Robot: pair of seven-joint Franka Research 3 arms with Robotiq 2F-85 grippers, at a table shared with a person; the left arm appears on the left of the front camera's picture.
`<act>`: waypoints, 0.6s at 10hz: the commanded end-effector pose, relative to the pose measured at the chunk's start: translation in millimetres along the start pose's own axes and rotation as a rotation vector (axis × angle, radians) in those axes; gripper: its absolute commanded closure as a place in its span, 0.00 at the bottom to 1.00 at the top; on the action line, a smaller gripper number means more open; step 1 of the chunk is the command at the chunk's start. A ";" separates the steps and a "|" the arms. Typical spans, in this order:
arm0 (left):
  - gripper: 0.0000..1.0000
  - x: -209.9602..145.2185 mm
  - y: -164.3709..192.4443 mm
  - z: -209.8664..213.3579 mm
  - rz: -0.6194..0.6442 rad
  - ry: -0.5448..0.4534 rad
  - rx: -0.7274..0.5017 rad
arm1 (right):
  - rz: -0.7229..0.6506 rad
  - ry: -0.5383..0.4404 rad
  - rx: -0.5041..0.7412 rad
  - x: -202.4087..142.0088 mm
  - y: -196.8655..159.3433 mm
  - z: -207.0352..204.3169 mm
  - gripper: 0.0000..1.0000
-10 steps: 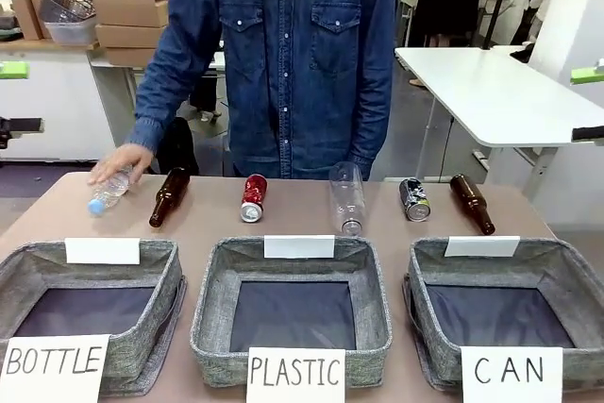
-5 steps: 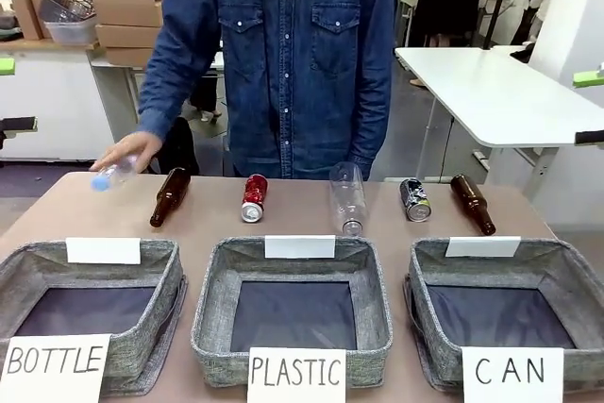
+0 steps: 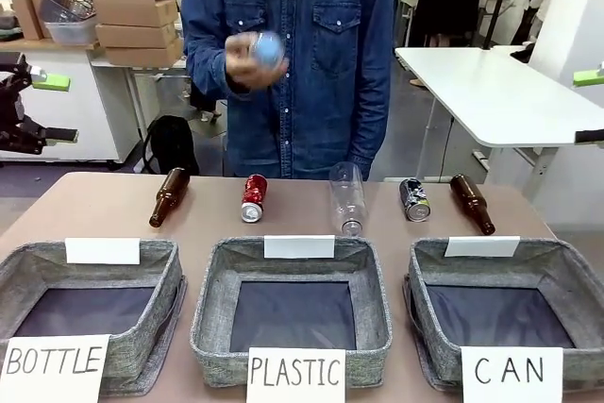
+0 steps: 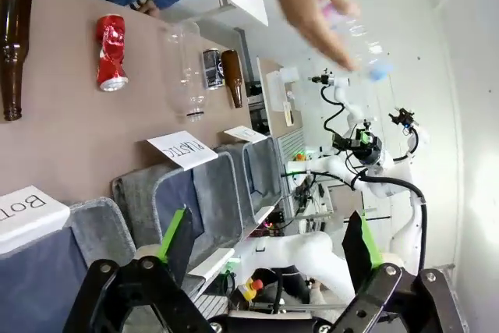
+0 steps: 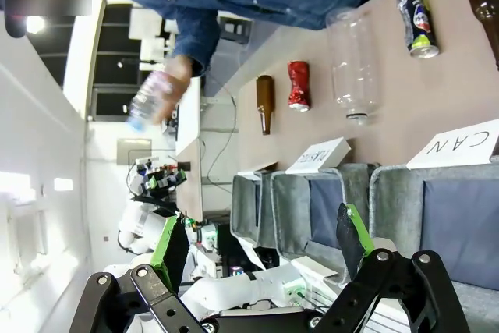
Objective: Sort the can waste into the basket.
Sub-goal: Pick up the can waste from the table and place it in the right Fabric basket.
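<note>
brown tabletop (image 3: 94,209) in a bright workroom; behind it a white table (image 3: 491,92), stacked cardboard boxes (image 3: 132,7), and a person in a blue denim shirt (image 3: 321,92) standing at the far edge.

along the near edge, three grey woven-fabric rectangular baskets with dark floors: the bottle basket (image 3: 38,261) at the left, the plastic basket (image 3: 212,276) in the middle, and the can basket (image 3: 566,266) at the right, fronted by a white card handwritten "can".

along the far edge, lying on their sides, left to right: a brown glass bottle (image 3: 169,196), the small dented red metal can (image 3: 253,197), a clear plastic bottle (image 3: 346,197), the small dented dark silver-grey can (image 3: 413,199), and, just beside it, a second brown glass bottle (image 3: 471,203). both cans on the table, outside the can basket.

raised at chest height in the person's hand (image 3: 241,63): a small clear bottle with a blue cap (image 3: 267,47).

left gripper (image 3: 57,109) up at the left edge of the front view, above the table, jaws spread wide with nothing between them, well apart from the red can. right gripper (image 3: 587,106) up at the right edge, jaws likewise spread and empty, well apart from the dark can and high above the can basket.

in both wrist views, green pads wide apart, with the cans far beyond them.
</note>
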State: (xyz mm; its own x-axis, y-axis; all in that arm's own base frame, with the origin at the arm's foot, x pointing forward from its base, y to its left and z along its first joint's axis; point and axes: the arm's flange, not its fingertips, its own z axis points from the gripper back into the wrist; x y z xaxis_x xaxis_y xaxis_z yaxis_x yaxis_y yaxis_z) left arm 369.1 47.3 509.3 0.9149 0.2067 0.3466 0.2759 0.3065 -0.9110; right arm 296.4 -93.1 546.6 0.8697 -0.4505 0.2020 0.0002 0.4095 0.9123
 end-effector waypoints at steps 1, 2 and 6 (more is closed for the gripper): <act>0.00 4.0 -10.0 40.6 0.012 -0.053 0.024 | -0.020 -0.003 0.019 1.8 4.3 -0.7 0.00; 0.00 -4.2 -13.3 63.6 0.014 -0.088 0.042 | -0.020 -0.003 0.019 1.8 4.3 -0.7 0.00; 0.00 -12.9 -12.1 74.4 0.020 -0.097 0.063 | -0.020 -0.003 0.019 1.8 4.3 -0.7 0.00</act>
State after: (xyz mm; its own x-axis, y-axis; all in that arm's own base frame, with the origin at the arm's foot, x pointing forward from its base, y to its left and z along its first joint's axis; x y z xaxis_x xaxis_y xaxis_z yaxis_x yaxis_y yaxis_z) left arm 326.5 122.5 537.9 0.8687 0.3224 0.3761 0.2546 0.3606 -0.8973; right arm 296.7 -92.8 546.8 0.8700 -0.4501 0.2015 0.0006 0.4095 0.9123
